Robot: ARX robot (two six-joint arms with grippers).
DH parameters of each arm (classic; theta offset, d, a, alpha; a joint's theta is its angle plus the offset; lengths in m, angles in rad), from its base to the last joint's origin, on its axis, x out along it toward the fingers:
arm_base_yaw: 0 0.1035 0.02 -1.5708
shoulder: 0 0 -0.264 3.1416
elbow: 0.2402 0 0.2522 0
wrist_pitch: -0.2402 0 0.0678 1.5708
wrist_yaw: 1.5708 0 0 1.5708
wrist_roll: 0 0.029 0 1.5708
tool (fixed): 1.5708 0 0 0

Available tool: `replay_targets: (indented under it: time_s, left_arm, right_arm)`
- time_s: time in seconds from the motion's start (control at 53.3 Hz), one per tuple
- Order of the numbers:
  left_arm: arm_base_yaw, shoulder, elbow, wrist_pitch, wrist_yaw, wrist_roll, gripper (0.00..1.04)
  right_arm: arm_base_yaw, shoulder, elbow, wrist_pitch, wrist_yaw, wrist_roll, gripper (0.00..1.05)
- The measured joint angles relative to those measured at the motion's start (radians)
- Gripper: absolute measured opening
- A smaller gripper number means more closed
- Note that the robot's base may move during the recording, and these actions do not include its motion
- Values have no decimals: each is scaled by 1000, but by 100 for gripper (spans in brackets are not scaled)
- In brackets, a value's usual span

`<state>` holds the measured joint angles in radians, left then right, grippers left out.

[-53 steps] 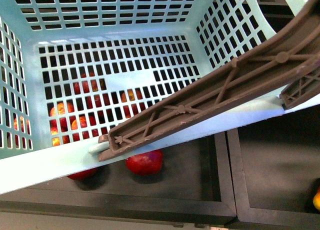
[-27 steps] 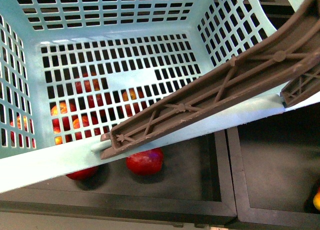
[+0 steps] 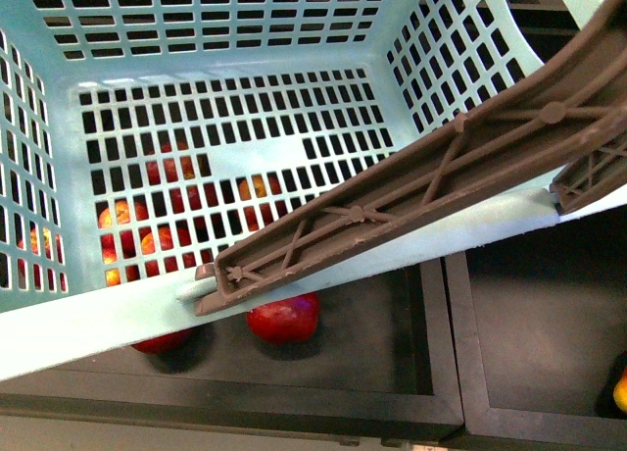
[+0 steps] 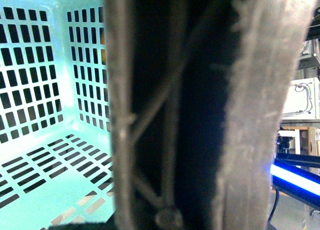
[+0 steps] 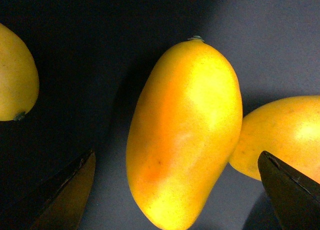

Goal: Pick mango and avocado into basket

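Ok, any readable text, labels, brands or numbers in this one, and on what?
No readable text in any view.
Light teal slotted plastic basket and its brown trussed handle: no markings.
Smooth yellow-orange mango: no sticker.
White equipment in the left wrist background: too blurred to tell.

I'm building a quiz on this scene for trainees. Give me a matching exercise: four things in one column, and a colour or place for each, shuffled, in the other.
Things
1. basket
2. handle
3. mango
4. red fruit

Descriptions
a. in the dark bin, partly under the basket's near rim
b. brown and trussed, resting over the near rim
c. light teal with slotted walls
d. yellow-orange, between the tips of the open right pincer

Pairs: 1-c, 2-b, 3-d, 4-a
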<state>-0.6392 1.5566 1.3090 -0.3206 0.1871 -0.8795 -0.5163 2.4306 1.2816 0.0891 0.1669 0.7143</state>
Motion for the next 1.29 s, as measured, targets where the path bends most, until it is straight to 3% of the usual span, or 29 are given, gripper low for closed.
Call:
replay_targets:
  time_s: [1.089,1.295]
  left_arm:
    - [0,0,0,0,0,0,13]
    - [0,0,0,0,0,0,13]
  right_arm:
    - [23,178,206,-74,44,-58,96]
    - [21,178,175,-48,50,-68,70]
